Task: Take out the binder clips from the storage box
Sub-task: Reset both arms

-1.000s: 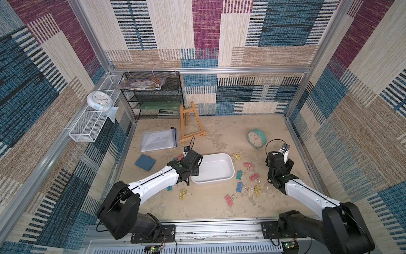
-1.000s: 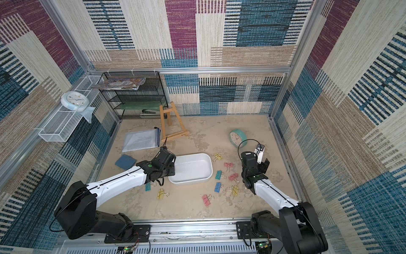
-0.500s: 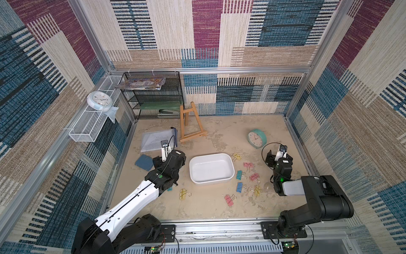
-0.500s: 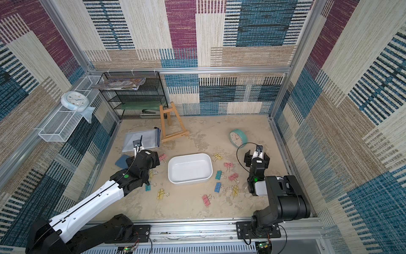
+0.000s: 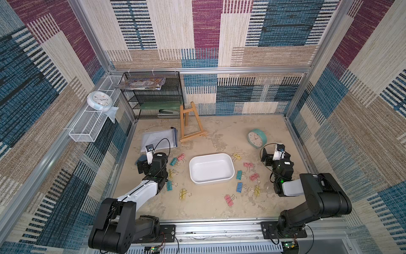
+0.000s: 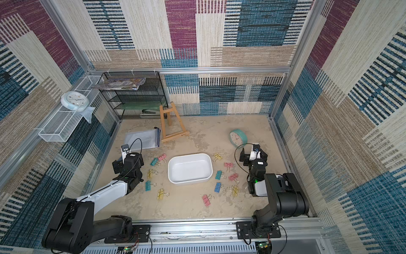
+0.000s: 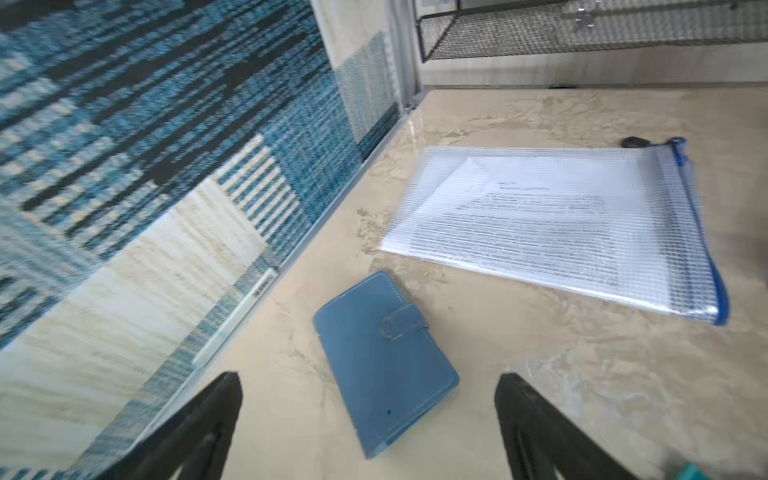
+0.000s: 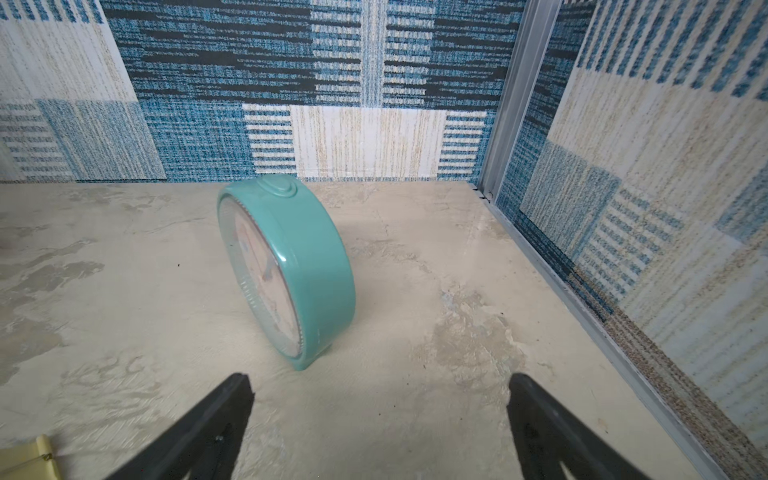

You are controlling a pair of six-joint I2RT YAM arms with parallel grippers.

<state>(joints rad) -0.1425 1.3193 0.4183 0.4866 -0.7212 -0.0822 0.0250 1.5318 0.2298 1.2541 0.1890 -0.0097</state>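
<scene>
The left gripper [image 7: 369, 376] is holding its jaws wide open, gripping nothing, over a smooth blue wallet [image 7: 382, 361]. The right gripper [image 8: 378, 376] is gaping wide too, empty, facing a round, shiny teal clock [image 8: 291, 270]. The white box [image 5: 211, 169], smooth with round corners, is sitting between both grippers, apart from them. Little pastel clips [image 5: 248, 165] with wire loops are lying around it, outside.
</scene>
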